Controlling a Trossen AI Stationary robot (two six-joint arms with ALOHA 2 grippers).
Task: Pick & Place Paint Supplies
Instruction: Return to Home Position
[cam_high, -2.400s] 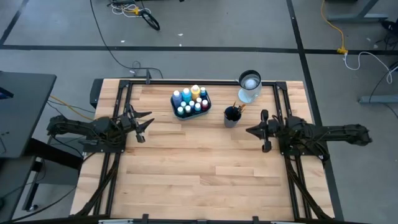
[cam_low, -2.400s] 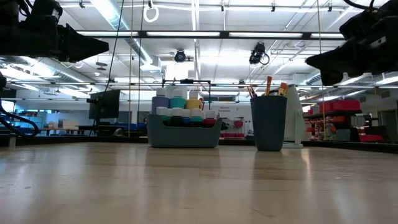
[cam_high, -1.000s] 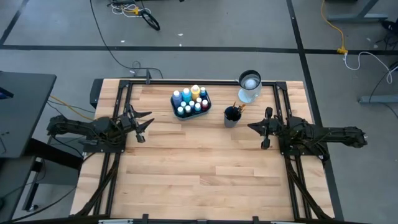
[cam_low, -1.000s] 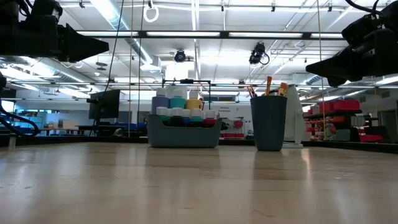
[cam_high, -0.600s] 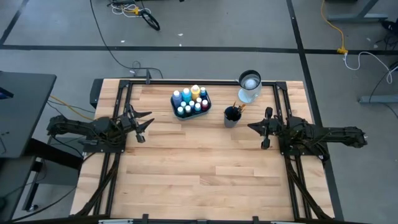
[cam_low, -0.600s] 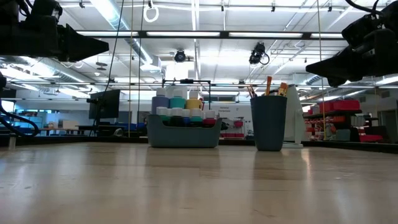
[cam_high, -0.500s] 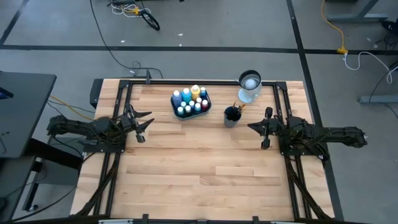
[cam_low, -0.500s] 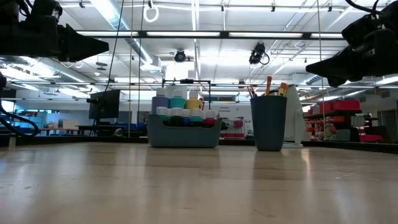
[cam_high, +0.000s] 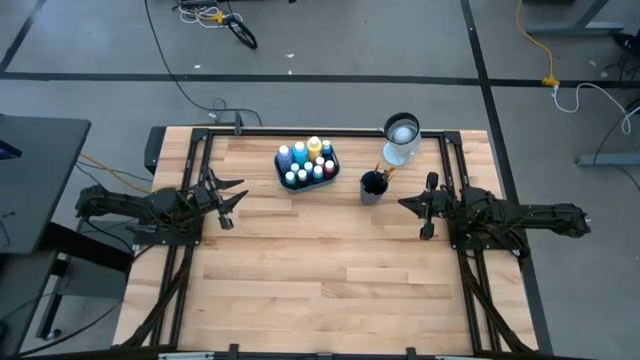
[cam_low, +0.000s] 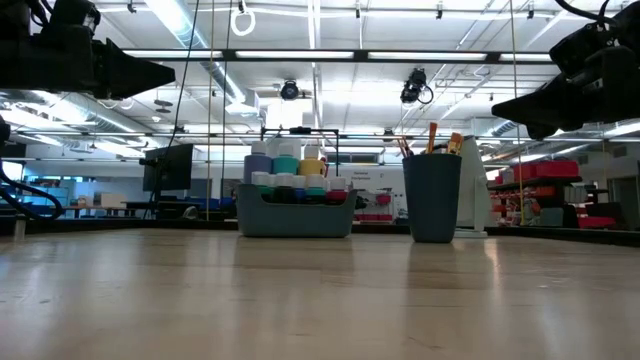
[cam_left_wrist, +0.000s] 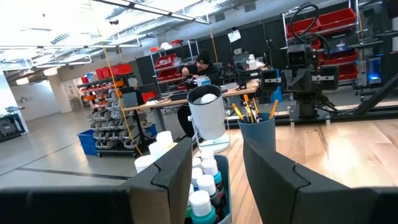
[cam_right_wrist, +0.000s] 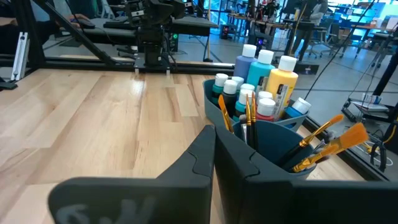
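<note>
Small paint bottles (cam_high: 306, 162) filled the far teal rectangular tray (cam_low: 295, 215), thin brushes (cam_low: 432, 135) the dark blue cup (cam_low: 433, 195) — we judged sorting done, hence left gripper (cam_left_wrist: 217, 150) parted, right gripper (cam_right_wrist: 214, 135) closed, both parked empty.

Left arm (cam_high: 130, 208), right arm (cam_high: 530, 215): matte black, jointed, bundled dark cables; fingers (cam_left_wrist: 171, 177) broad, angular, black
</note>
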